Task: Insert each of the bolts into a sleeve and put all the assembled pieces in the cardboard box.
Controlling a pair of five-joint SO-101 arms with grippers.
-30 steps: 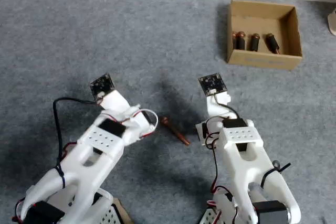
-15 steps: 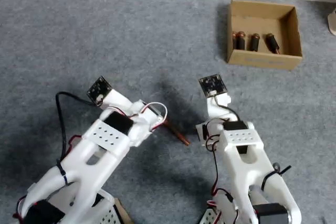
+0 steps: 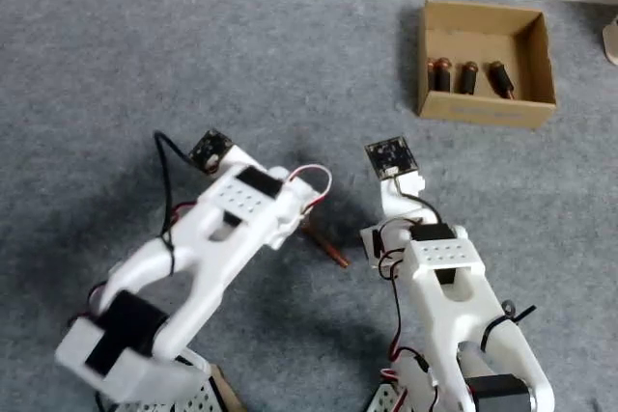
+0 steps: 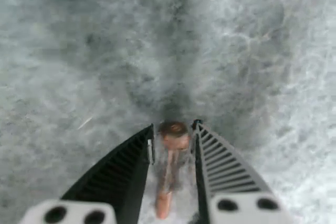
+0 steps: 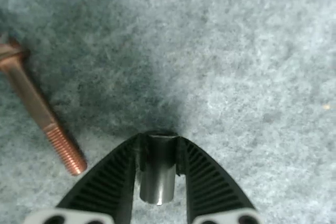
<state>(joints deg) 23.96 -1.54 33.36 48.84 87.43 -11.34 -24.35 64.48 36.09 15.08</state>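
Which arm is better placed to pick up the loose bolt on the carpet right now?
Left. The left gripper is open and straddles the bolt, a finger on each side. The right gripper is shut on a sleeve, and the bolt lies off to its side.

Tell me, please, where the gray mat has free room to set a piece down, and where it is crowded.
Free: the wide gray mat beyond the left arm, and the strip between the cardboard box and the right gripper, which holds a sleeve. Crowded: between the arms, where the left gripper straddles the bolt.
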